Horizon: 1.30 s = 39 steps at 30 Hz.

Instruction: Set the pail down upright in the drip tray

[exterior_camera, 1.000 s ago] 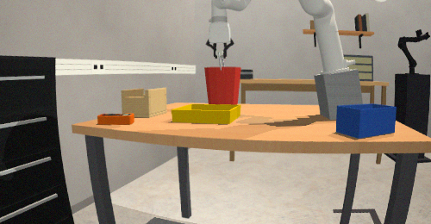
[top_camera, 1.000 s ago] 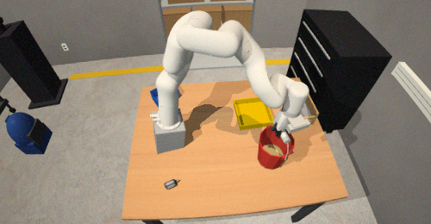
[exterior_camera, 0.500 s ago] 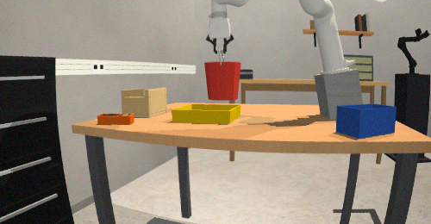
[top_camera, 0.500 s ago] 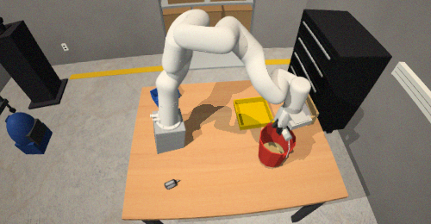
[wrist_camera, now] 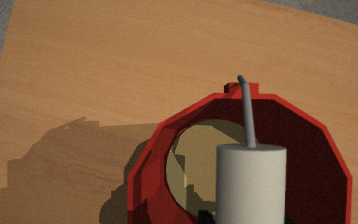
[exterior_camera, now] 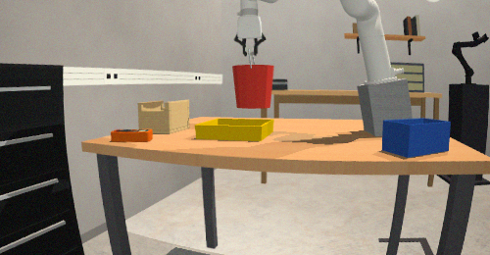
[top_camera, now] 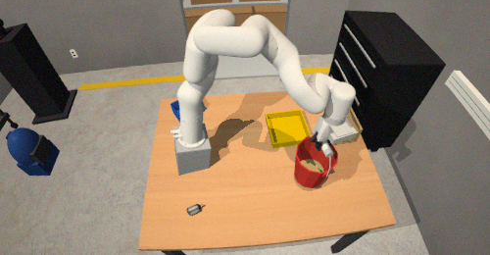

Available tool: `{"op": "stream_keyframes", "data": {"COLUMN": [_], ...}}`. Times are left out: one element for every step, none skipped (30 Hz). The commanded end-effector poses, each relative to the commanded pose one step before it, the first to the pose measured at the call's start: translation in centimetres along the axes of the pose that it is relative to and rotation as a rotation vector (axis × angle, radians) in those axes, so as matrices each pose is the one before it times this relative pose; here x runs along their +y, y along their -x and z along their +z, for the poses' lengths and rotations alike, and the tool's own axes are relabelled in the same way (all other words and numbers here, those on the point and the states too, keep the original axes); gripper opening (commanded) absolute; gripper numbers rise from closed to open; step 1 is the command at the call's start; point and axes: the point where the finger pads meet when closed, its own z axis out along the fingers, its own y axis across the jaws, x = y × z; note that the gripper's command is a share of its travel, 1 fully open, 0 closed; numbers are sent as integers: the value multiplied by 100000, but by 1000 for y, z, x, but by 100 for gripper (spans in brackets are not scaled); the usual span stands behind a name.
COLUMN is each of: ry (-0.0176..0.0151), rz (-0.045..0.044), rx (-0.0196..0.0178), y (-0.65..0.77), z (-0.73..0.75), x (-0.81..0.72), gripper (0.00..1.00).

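One tool (exterior_camera: 250,52) clamped on one red pail's (exterior_camera: 253,86) handle, one yellow drip tray (exterior_camera: 234,128), one table (exterior_camera: 294,155).

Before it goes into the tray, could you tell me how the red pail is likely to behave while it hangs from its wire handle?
Held only by its thin handle in the tool, the pail will probably swing on stops. It hangs upright, so it seems balanced. Its straight walls suggest it is rigid.
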Motion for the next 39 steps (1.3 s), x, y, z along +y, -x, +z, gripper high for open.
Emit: {"op": "stream_keyframes", "data": {"ry": [-593, 0, 0, 0, 0, 0, 0, 0, 0, 0, 0, 0, 0, 0, 0, 0, 0, 0, 0, 0, 0, 0, 0, 0, 0, 0, 0, 0, 0, 0, 0, 0, 0, 0, 0, 0, 0, 0, 0], "rz": [7, 0, 0, 0, 0, 0, 0, 0, 0, 0, 0, 0, 0, 0, 0, 0, 0, 0, 0, 0, 0, 0, 0, 0, 0, 0, 0, 0, 0, 0, 0, 0, 0, 0, 0, 0, 0, 0, 0], "rx": [430, 0, 0, 0, 0, 0, 0, 0, 0, 0, 0, 0, 0, 0, 0, 0, 0, 0, 0, 0, 0, 0, 0, 0, 0, 0, 0, 0, 0, 0, 0, 0, 0, 0, 0, 0, 0, 0, 0], "y": [-128, 0, 0, 0, 0, 0, 0, 0, 0, 0, 0, 0, 0, 0, 0, 0, 0, 0, 0, 0, 0, 0, 0, 0, 0, 0, 0, 0, 0, 0, 0, 0, 0, 0, 0, 0, 0, 0, 0], "z": [-832, -126, -121, -115, -109, -103, -96, -90, 0, 0, -84, -78, -71, -65, -59, -53, -47, -42, -36, -31, -26, -21, -17, -13, -10, 0, 0, -7, -4, -2, -1, 0, 0, 0, 0, 0, 0, 0, 0], "x": [-164, 0, 0, 0, 0, 0, 0, 0, 0, 0, 0, 0, 0, 0, 0, 0, 0, 0, 0, 0, 0, 0, 0, 0, 0, 0, 0, 0, 0, 0, 0, 0, 0, 0, 0, 0, 0, 0, 0], "gripper": [0, 0, 0, 0, 0, 0, 0, 0, 0, 0, 0, 0, 0, 0, 0, 0, 0, 0, 0, 0, 0, 0, 0, 0, 0, 0, 0, 0, 0, 0, 0, 0, 0, 0, 0, 0, 0, 0, 0]}}
